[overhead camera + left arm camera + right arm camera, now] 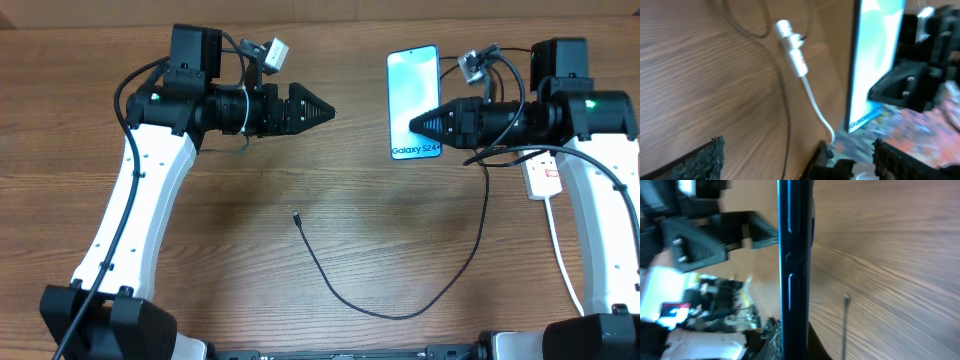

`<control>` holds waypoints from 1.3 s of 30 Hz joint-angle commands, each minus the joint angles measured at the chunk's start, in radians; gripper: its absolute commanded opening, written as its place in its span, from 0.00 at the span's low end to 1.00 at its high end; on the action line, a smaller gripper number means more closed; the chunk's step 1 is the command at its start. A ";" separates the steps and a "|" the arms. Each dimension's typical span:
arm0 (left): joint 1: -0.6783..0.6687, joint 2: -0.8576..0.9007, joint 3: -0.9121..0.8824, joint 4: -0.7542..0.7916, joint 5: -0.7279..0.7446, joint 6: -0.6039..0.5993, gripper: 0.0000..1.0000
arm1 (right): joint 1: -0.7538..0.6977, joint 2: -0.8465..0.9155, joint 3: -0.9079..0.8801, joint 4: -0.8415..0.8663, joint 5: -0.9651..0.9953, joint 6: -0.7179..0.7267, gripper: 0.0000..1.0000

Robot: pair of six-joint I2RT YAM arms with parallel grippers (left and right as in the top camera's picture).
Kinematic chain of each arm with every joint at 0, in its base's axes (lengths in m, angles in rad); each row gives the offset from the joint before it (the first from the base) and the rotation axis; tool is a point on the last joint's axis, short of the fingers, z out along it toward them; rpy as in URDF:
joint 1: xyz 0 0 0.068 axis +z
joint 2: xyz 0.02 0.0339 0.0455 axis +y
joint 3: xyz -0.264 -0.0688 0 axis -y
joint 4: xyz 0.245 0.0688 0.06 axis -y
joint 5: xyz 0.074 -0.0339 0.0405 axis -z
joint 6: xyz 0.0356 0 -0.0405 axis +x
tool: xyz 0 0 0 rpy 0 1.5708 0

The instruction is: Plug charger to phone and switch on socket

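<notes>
left gripper (326, 111): open. the wrist view shows both fingers spread wide with nothing between them. it points right, toward the phone, and is well apart from it.
right gripper (416, 125): closed on the phone's right long edge, pointing left. in the wrist view the edge runs between its two fingers.
phone (410, 80): at the far right of the table (250, 260), screen up and lit light blue. the "galaxy s24+" text is at its near end.
charger (400, 314): a thin black cable lying loose on the table, near of both grippers. it runs in a wide curve from centre to right, then up under the right arm, where its other end is hidden.
connector tip (297, 214): lies free at table centre, near of the left gripper and left of the phone, touching neither.
socket (545, 178): white with a red marking, right of the phone and partly covered by the right arm. its switch state cannot be told.
white cord (565, 265): leaves the socket's near end and runs toward the near right edge.
</notes>
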 commanded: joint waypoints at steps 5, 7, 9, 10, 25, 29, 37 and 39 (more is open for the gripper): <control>-0.029 0.012 -0.003 0.293 0.200 -0.134 0.83 | 0.078 -0.029 -0.067 0.144 -0.285 -0.057 0.04; -0.054 0.012 -0.003 0.416 0.243 -0.189 0.83 | 0.106 -0.028 -0.067 0.198 -0.291 -0.003 0.04; -0.080 0.011 -0.003 0.486 0.283 -0.201 0.82 | 0.117 -0.028 -0.067 0.260 -0.291 0.062 0.04; -0.092 0.012 -0.003 0.507 0.292 -0.215 0.81 | 0.121 -0.028 -0.067 0.288 -0.291 0.092 0.04; -0.135 0.012 -0.003 0.864 0.327 -0.539 0.51 | 0.148 -0.028 -0.067 0.483 -0.272 0.239 0.04; -0.146 0.012 -0.003 0.888 0.315 -0.601 0.41 | 0.148 -0.028 -0.067 0.509 -0.272 0.255 0.04; -0.148 0.011 -0.003 1.112 0.315 -0.810 0.41 | 0.148 -0.028 -0.067 0.688 -0.201 0.439 0.04; -0.148 0.011 -0.003 1.127 0.300 -0.816 0.40 | 0.148 -0.028 -0.067 0.745 -0.201 0.491 0.04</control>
